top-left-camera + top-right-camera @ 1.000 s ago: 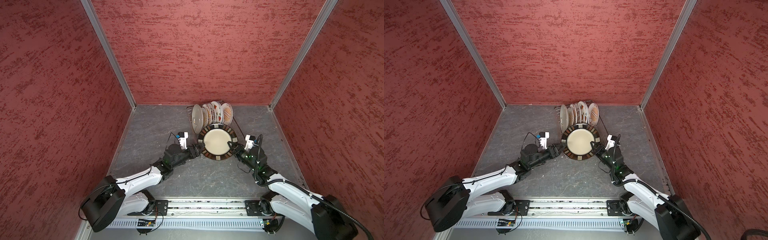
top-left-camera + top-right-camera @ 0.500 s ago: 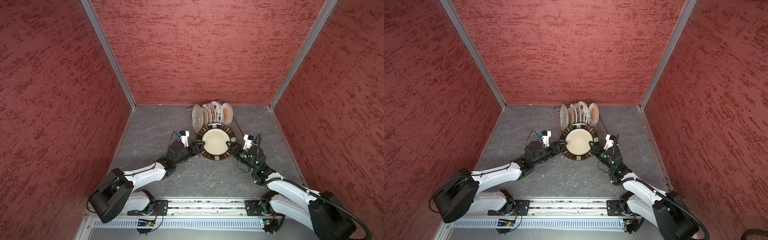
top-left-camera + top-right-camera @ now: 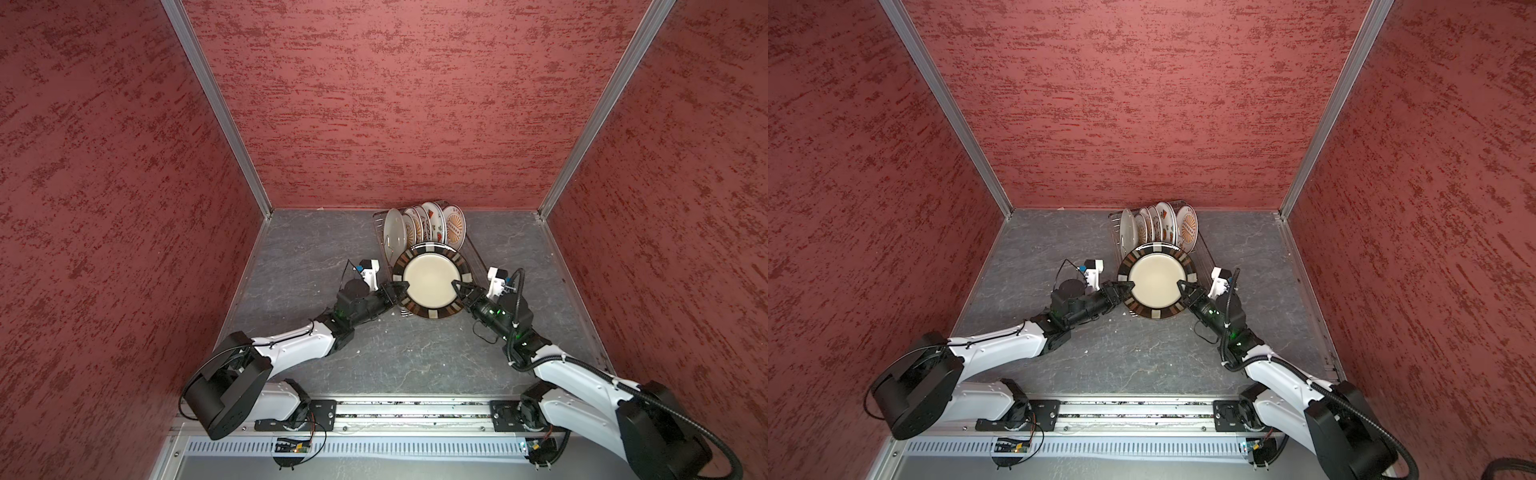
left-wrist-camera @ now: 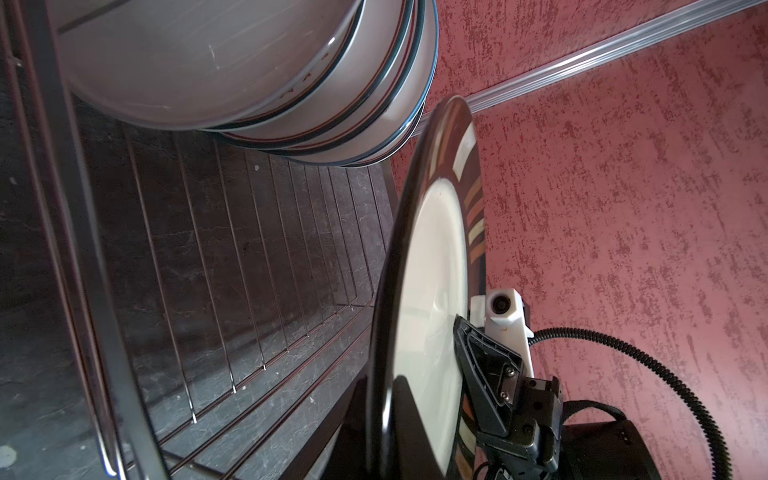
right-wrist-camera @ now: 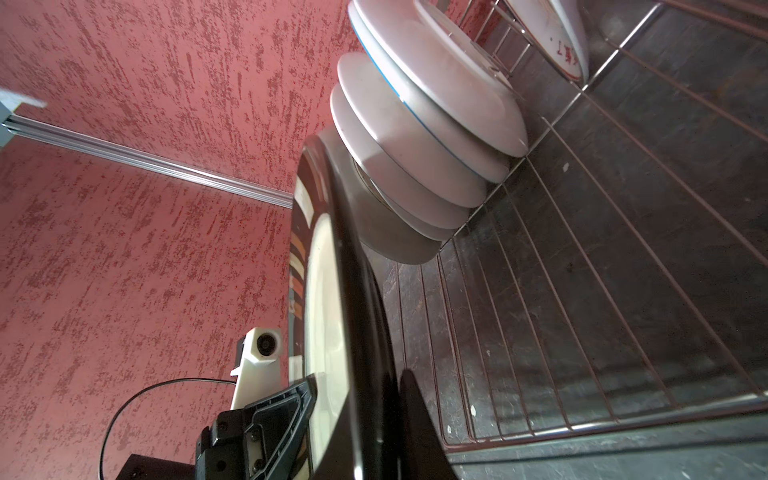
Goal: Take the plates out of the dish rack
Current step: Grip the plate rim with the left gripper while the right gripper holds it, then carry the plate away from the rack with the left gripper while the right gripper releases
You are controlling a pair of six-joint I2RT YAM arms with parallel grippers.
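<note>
The striped plate is being gripped at opposite rim edges by the left fingers and the right fingers, at the dish rack's near end.

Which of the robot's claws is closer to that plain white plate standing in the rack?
Left. The left gripper grips the striped plate on the side by the plain white plate; the right gripper grips its opposite side, farther away.

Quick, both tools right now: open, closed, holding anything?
Left tool: closed on the striped plate rim.
Right tool: closed on the same plate's opposite rim.
</note>
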